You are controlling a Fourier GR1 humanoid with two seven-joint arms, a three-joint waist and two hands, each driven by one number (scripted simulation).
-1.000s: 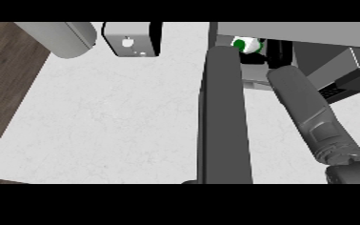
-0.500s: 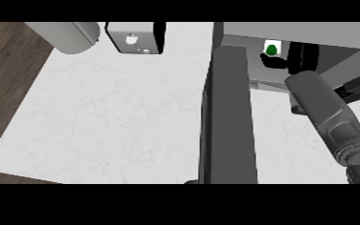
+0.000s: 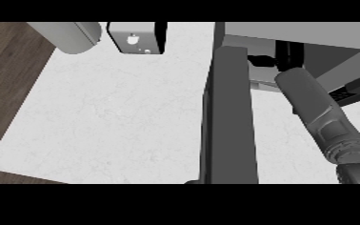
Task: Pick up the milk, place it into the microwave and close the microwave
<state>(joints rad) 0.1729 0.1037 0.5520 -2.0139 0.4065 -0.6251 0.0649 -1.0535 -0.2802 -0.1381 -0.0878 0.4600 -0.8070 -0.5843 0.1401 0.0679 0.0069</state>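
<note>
The microwave (image 3: 295, 33) stands at the back right of the counter. Its dark door (image 3: 228, 119) is swung open towards me. My right forearm (image 3: 313, 107) reaches up from the lower right into the opening. Only a dark part of my right hand (image 3: 288, 59) shows at the cavity's edge, and its grip is hidden. The milk does not show in this view. My left hand is out of view.
A small white and grey box-shaped appliance (image 3: 137, 37) stands at the back of the pale counter (image 3: 112, 119). A rounded grey object (image 3: 67, 35) sits to its left. Dark wooden floor (image 3: 21, 66) borders the counter's left edge.
My right forearm has shifted slightly to the left. The white carton with a green mark that showed inside the opening earlier is now hidden.
</note>
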